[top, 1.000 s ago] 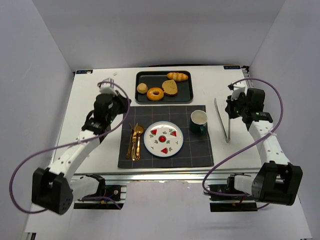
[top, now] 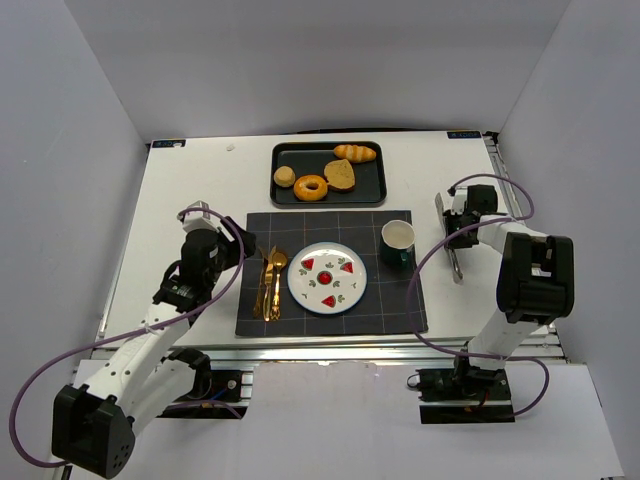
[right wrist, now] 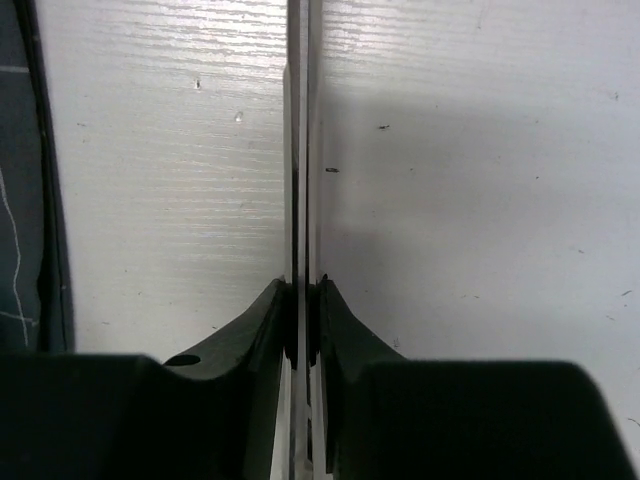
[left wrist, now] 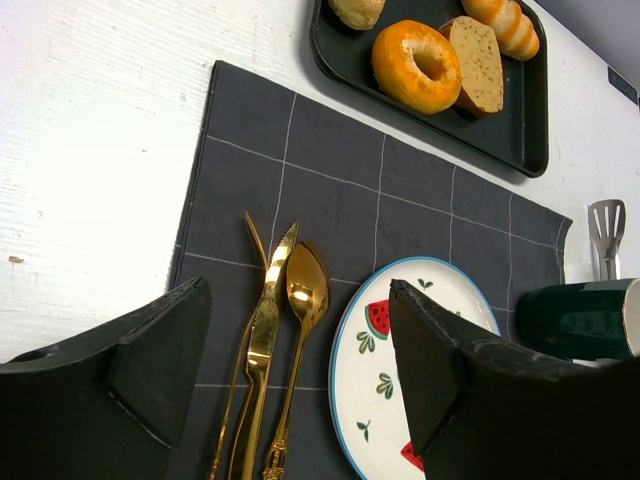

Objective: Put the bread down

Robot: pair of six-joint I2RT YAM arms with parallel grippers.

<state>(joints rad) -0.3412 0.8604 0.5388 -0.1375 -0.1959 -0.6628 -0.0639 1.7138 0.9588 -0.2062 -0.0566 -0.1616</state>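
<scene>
The bread, a golden-orange ring, lies in the black tray at the back of the table. My left gripper hangs open and holds nothing, above the left part of the dark placemat, over the gold cutlery. My right gripper is shut on the metal tongs, which lie on the white table to the right of the mat. The two tong blades are pressed together between the fingers.
The tray also holds a small round bun, a bread slice and an oblong roll. On the mat stand a watermelon-patterned plate, the cutlery and a dark green cup.
</scene>
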